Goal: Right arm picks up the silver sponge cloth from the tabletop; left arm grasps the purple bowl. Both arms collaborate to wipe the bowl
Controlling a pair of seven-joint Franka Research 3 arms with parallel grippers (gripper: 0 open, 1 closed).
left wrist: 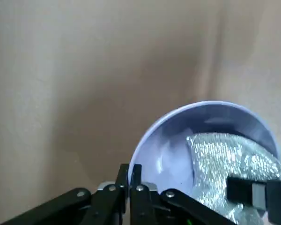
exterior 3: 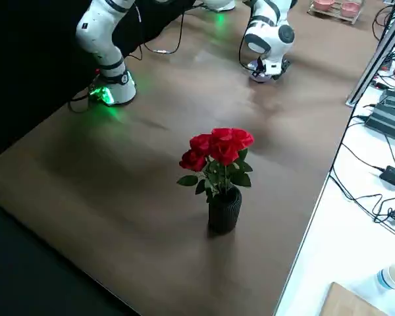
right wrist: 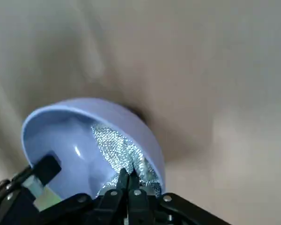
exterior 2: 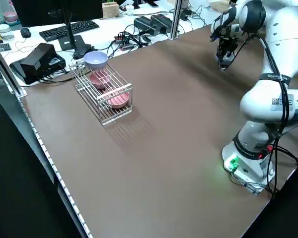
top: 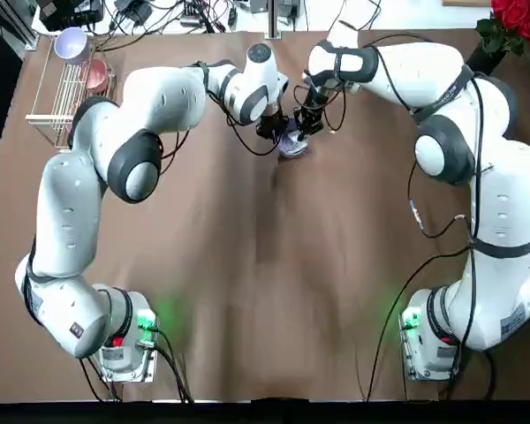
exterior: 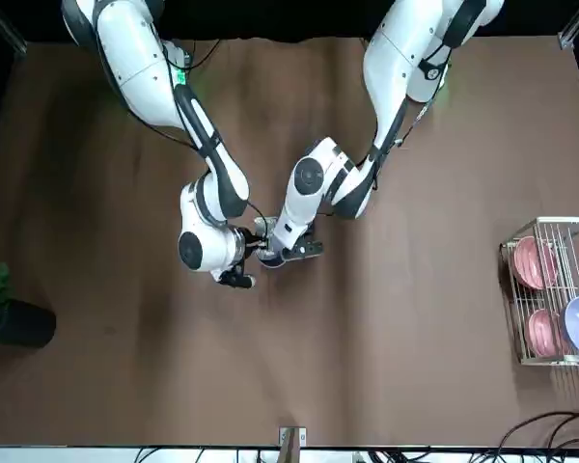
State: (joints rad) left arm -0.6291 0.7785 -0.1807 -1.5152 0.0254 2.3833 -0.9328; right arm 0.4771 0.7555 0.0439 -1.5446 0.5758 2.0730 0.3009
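Mid-wipe, toward the far middle of the brown surface (top: 274,291). Purple bowl (left wrist: 210,140) tipped and apparently raised off the surface, its rim pinched between the left gripper's (left wrist: 130,176) jaws. Silver sponge cloth (left wrist: 225,164) inside that bowl, pressed against the whitish wall, one end clamped in the closed jaws of the right gripper (right wrist: 129,180).

Likely troubles from here:
- Thin rim grip only; a hard push from the cloth could lever the bowl out of the left jaws or twist it round.
- Cloth held by a small pinch; dragging against the wall could pull it free and leave it lying in the bowl.
- Two wrists crowded close together over the bowl in the top view; a wide wiping stroke could knock fingers together or catch the dangling cables.
- Too little pressure, and the cloth merely skims.

Wire rack (top: 57,93) with spare bowls and vase of roses (exterior 3: 220,178) well apart, no hazard.
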